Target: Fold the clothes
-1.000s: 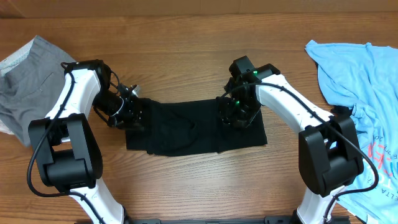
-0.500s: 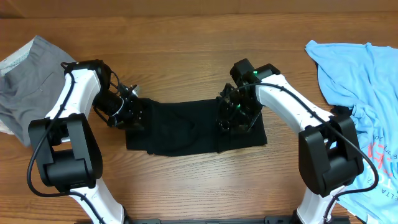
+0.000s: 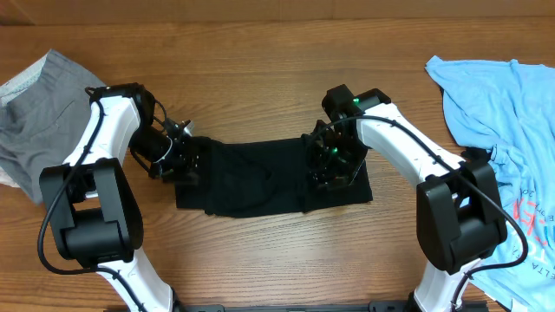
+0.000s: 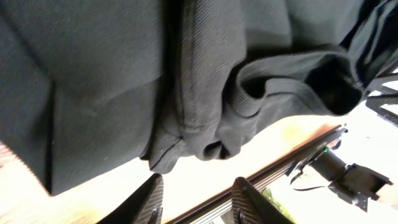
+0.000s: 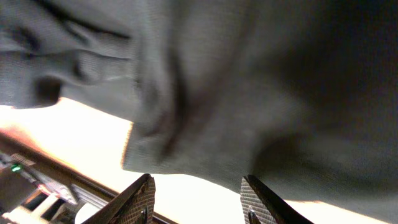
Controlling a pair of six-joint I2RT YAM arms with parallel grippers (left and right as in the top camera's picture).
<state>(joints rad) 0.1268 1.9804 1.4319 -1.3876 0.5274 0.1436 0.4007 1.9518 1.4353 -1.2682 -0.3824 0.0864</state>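
Note:
A black T-shirt (image 3: 260,178) lies folded into a wide band on the wooden table (image 3: 260,69), between the two arms. At the band's left end sits my left gripper (image 3: 192,160). In the left wrist view its jaws (image 4: 199,202) stand open just below the bunched black cloth (image 4: 124,74), with bare table between the fingers. My right gripper (image 3: 334,169) hovers over the band's right part. In the right wrist view it (image 5: 199,199) is open under the cloth's hem (image 5: 249,81), holding nothing. A light blue printed shirt (image 3: 503,130) lies crumpled at the far right.
A grey garment (image 3: 39,121) lies heaped at the table's left edge. The light blue shirt spreads down the right side, partly under the right arm's base (image 3: 460,225). The left arm's base (image 3: 87,217) stands at the front left.
The right gripper has shifted slightly toward the front over the shirt's right part. The left gripper stays at the left end. The shirt's outline is nearly unchanged.

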